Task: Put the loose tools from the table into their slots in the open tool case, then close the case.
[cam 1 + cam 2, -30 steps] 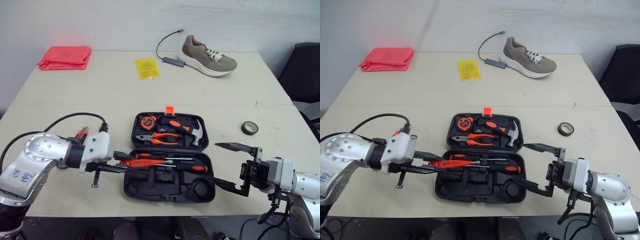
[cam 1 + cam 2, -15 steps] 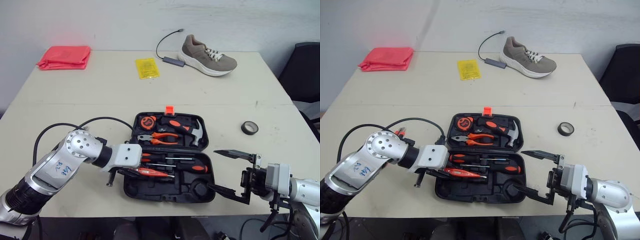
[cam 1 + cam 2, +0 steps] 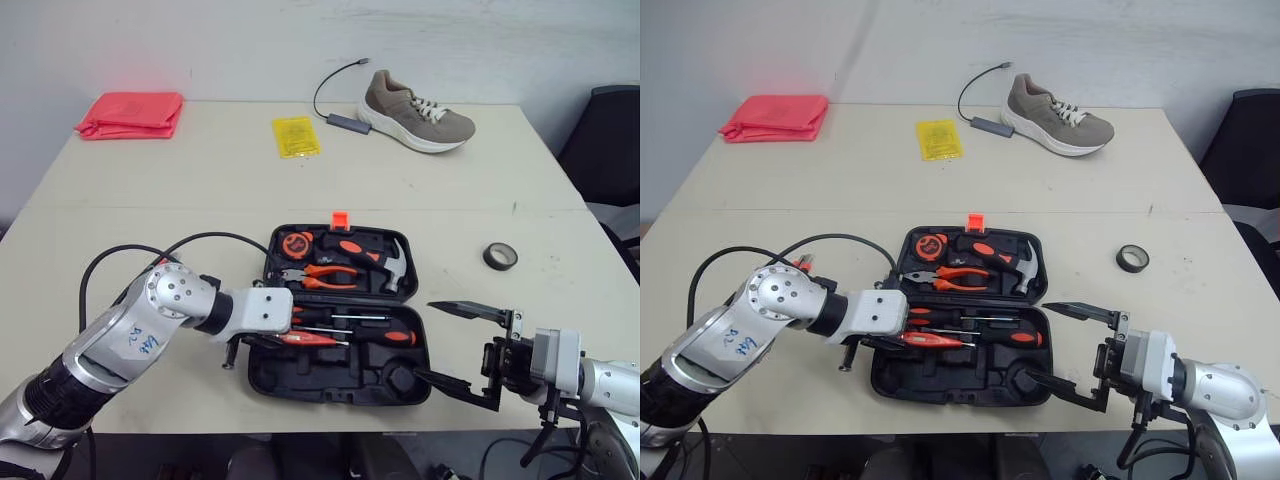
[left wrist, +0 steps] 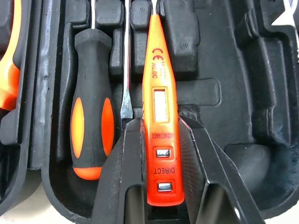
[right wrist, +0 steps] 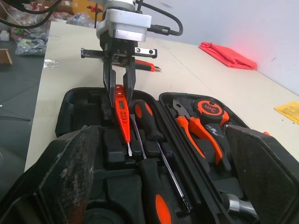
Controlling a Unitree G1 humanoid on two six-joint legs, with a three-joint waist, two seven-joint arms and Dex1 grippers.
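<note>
Now L gripper [image 4: 160,126], clenched on orange tester screwdriver [image 4: 161,93], sits slightly further up-frame vs 0.5 s ago, over black plastic tool case [image 3: 330,385]; R gripper [image 3: 425,338], lower right, stays released.

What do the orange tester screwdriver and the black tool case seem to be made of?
The tester screwdriver: apparently glossy orange plastic, with printed lettering and a pale window. The tool case: probably moulded matte black plastic, judging by its formed slots.
</note>
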